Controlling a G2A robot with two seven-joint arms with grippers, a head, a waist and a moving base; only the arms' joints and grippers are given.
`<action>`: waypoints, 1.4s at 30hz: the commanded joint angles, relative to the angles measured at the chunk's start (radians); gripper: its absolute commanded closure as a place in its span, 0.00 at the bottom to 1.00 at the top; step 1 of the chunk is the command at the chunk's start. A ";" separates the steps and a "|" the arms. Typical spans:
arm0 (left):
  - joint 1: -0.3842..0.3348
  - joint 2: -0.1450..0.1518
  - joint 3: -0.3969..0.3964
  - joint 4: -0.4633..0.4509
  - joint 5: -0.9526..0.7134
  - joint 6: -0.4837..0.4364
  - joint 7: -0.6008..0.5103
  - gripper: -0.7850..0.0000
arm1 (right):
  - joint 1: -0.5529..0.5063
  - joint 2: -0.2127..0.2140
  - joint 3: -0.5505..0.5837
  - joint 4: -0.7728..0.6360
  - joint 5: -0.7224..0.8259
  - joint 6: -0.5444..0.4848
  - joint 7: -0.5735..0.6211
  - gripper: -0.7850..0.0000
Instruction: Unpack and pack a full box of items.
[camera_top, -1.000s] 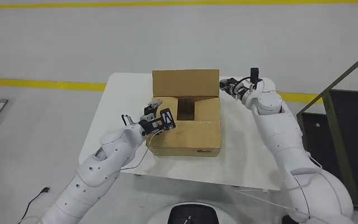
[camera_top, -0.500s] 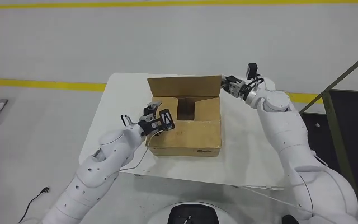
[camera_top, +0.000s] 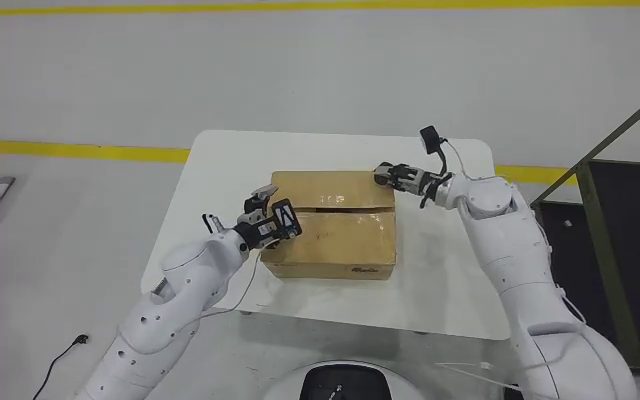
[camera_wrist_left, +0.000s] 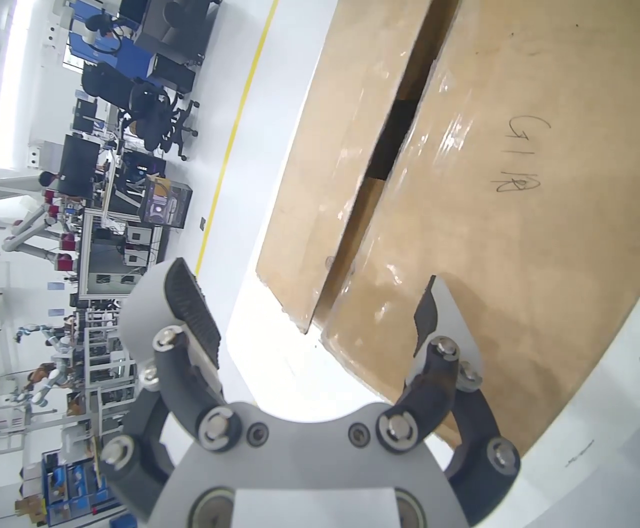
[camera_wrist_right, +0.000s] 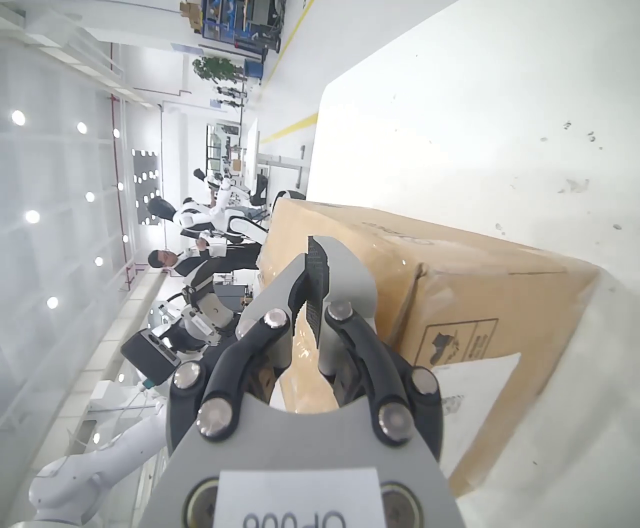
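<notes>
While pressing the far flap (camera_top: 330, 190) of the cardboard box (camera_top: 330, 262) on the tabletop (camera_top: 220, 170) with the squeezed-together right gripper (camera_top: 383, 175), gotta push evenly, then pin the near flap (camera_top: 340, 226) with the spread left gripper (camera_top: 272, 206).

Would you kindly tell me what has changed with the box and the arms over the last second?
The right claw, shut, swept inward over the cardboard box, and the far flap, upright before, now lies flat; the top is closed but for a narrow seam. The left claw, open, drew back slightly at the box's left end. The box kept its place on the white table.
</notes>
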 joint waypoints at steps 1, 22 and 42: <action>0.015 0.001 -0.008 -0.003 0.003 -0.006 -0.010 0.00 | -0.031 0.005 0.000 -0.049 -0.015 0.002 -0.017 1.00; 0.021 -0.011 -0.020 -0.002 0.013 0.012 -0.021 0.00 | -0.380 -0.003 -0.154 -0.630 -0.369 0.258 -0.571 1.00; 0.034 -0.014 -0.081 -0.035 -0.010 -0.006 -0.039 0.00 | -0.529 0.001 -0.192 -0.704 -0.657 0.227 -0.810 1.00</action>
